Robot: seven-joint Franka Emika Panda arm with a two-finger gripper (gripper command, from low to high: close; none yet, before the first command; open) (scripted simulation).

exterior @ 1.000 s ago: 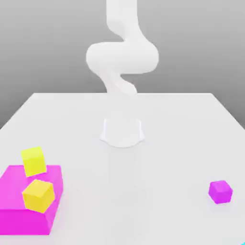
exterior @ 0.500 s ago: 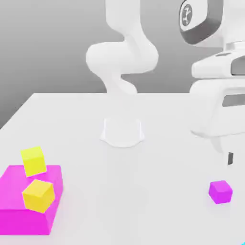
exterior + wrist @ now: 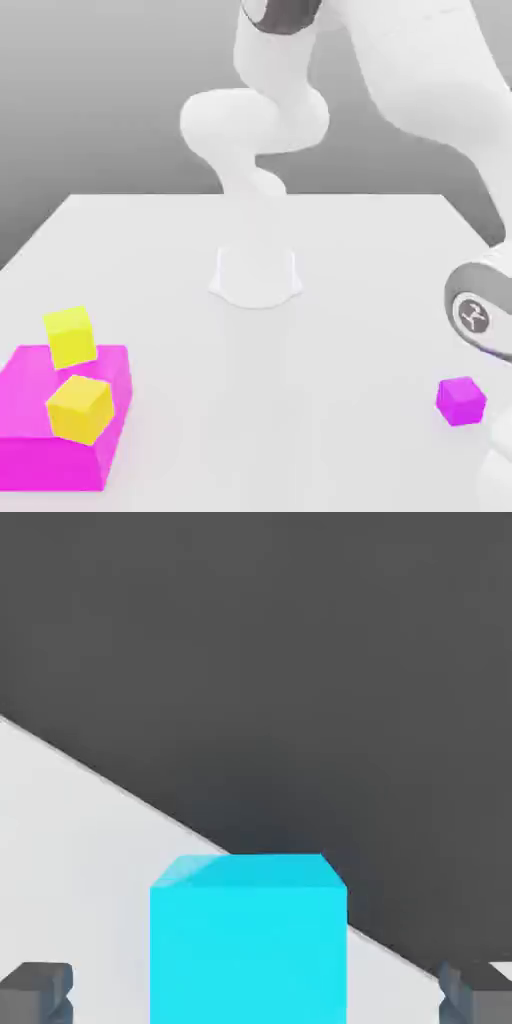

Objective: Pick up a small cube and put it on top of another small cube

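Cyan cube [image 3: 248, 952], smooth and bright, lies between the two spread fingers [image 3: 36, 994] of the grey-tipped gripper [image 3: 256, 997] in the hand view, with a gap on either side, so neither finger touches it. The gripper is open and pinches nothing. Beside the cube runs the slanting edge of the smooth, pale white tabletop [image 3: 80, 852], with a dark grey area beyond it. In the exterior view, the glossy white robot arm [image 3: 430, 70] reaches over to the exterior view's right, and its rounded segment with a dark band and a round emblem hangs above and beside a small purple cube [image 3: 461, 401], which sits on the tabletop apart from the other blocks. At the exterior view's left is a wide, flat-topped magenta block [image 3: 60, 460]. A golden-yellow cube [image 3: 80, 410] is seen against its top, turned at an angle, and just behind that one is a lemon-yellow cube [image 3: 70, 337], tilted, overlapping the block's far edge in the view; what exactly supports the lemon-yellow one cannot be told.
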